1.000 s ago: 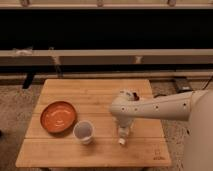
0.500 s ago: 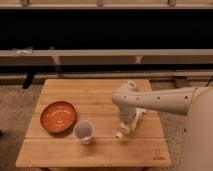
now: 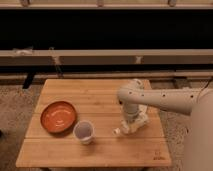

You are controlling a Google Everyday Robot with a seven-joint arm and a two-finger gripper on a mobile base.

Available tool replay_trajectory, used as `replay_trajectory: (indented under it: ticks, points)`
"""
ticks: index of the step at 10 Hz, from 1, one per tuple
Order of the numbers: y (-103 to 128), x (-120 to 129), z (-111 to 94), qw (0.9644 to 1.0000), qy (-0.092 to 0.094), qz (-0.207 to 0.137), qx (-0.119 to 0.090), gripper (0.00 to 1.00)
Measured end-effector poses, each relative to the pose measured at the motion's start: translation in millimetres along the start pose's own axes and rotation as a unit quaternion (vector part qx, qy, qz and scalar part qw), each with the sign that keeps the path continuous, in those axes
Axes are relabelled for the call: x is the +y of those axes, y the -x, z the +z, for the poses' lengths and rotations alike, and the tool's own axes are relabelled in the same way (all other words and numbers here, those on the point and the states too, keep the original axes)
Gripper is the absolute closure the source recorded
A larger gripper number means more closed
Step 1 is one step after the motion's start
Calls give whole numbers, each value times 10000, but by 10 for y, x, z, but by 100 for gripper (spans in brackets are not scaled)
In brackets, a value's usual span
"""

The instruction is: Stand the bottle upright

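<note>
The gripper (image 3: 132, 124) had shifted back from the table's (image 3: 100, 156) front edge, over the bottle (image 3: 120, 131) lying cap toward the cup (image 3: 83, 132); whether it gripped, I could not tell.

The end effector (image 3: 132, 123) is down at the bottle (image 3: 119, 131), near the cup (image 3: 83, 132) on the table (image 3: 95, 92).

A single view is given, set above and in front of the near edge of the desk (image 3: 95, 150), tilted downward toward the dark wall (image 3: 100, 30) beyond its far edge. The whole desk is taken in from middling range, the gripper (image 3: 131, 125) being seen low over its right half.
</note>
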Motion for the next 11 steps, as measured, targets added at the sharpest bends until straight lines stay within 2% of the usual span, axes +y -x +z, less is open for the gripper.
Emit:
replay_trajectory:
  ticks: [2,4,6,11]
  points:
    - [-48,54,27,9995,-129,170,-226,57]
    - [40,36,40,9992,-197,252,-222,35]
    - [25,57,57,9990,-176,375,-170,21]
    - [-52,65,62,9987,-193,470,-66,20]
